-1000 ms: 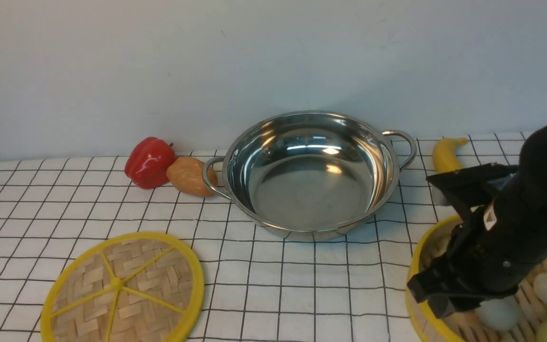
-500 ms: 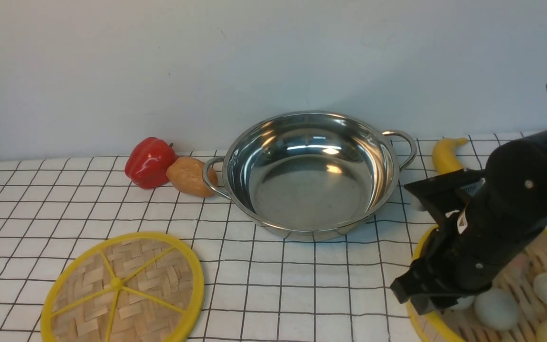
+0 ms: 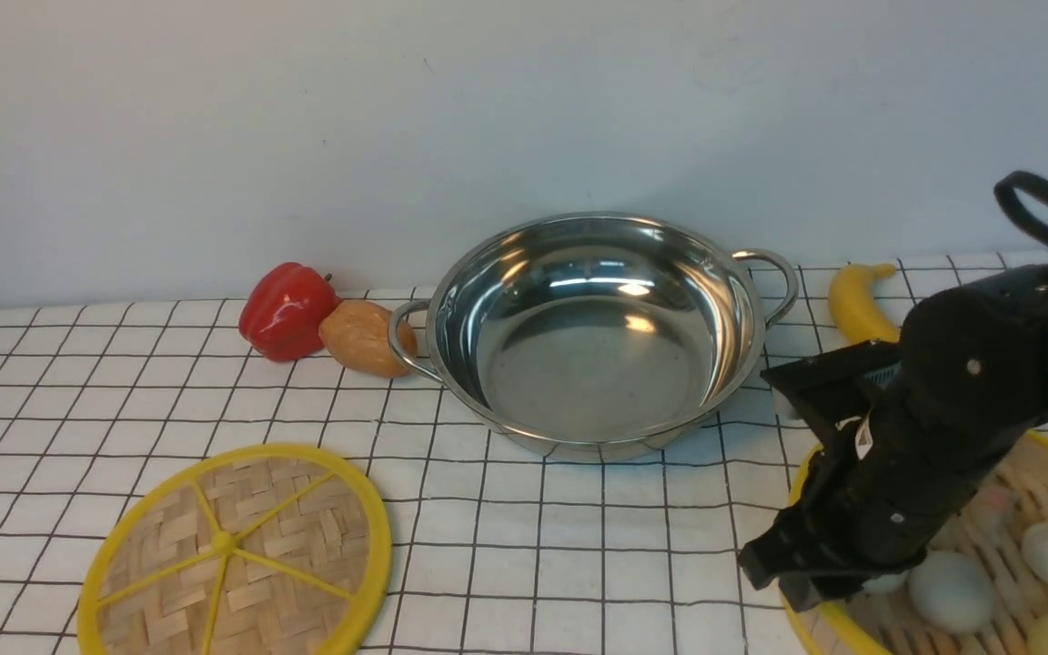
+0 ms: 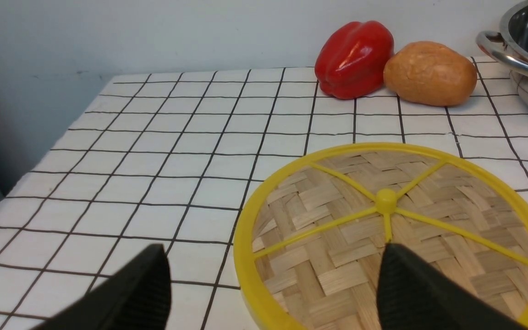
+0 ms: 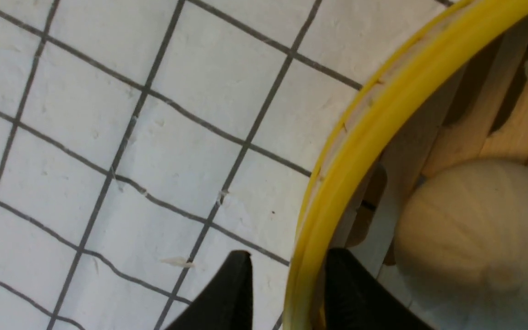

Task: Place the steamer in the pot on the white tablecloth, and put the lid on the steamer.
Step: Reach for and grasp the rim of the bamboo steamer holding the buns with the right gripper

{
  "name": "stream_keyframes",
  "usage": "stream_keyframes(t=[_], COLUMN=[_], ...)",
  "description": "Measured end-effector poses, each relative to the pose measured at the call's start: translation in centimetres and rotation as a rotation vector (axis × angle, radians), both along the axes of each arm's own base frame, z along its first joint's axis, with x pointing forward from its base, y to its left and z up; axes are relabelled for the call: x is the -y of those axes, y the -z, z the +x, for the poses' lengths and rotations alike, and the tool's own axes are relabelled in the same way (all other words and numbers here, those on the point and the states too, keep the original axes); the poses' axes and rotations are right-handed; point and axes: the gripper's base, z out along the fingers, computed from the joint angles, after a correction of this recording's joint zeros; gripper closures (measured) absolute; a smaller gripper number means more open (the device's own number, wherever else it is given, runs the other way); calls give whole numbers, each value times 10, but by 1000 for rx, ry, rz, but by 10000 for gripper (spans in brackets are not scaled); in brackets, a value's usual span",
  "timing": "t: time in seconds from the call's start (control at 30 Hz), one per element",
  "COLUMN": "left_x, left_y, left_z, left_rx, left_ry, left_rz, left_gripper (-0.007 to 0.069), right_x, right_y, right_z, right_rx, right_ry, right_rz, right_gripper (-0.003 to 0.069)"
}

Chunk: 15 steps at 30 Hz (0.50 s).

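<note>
- The pot (image 3: 597, 364), wide and mirror-bright, stands empty on the white tablecloth (image 3: 579, 546) close to a plain pale wall (image 3: 488, 109), its two loop handles pointing left and right.
- The steamer (image 3: 833, 623) sits on the cloth to the right of the pot and nearer the robot, clear of it and partly cut off by the front view's edge. Pale toy dumplings (image 3: 952, 591) lie on its slatted floor.
- The right gripper (image 5: 287, 266), on a black arm reaching down to the right of the pot, straddles the steamer's yellow rim on the flank turned toward the pot. One finger is outside over the cloth, the other inside beside a ribbed pale dumpling. The jaws stand part-way apart, and a strip of cloth shows between the outer finger and the rim, so no pinch is seen.
- The lid (image 3: 233, 546) lies flat on the cloth to the left of the pot and nearer the robot, apart from it, with its five yellow spokes facing up.
- The left gripper (image 4: 273, 256), seen only by its own wrist camera, hangs with jaws spread wide and holds nothing. One finger is over the lid, the other over bare cloth on the side away from the pot.
- A red pepper (image 3: 286, 309) and a brown potato (image 3: 362, 338) rest side by side to the left of the pot, the potato just beside its left handle.
- A banana (image 3: 854, 296) lies to the right of the pot, past its right handle.
</note>
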Motion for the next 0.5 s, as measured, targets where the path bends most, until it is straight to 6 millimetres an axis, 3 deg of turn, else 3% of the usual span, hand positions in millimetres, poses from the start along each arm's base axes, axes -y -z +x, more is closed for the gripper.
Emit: stream_keyframes(t=[0.5], left_x=[0], left_y=[0], left_z=[0], left_rx=[0], left_ry=[0], left_rz=[0], left_gripper=[67], right_x=[-1], right_y=[8], right_z=[2], right_rx=[-19], right_ry=[0], right_rz=[-11], right_gripper=[416])
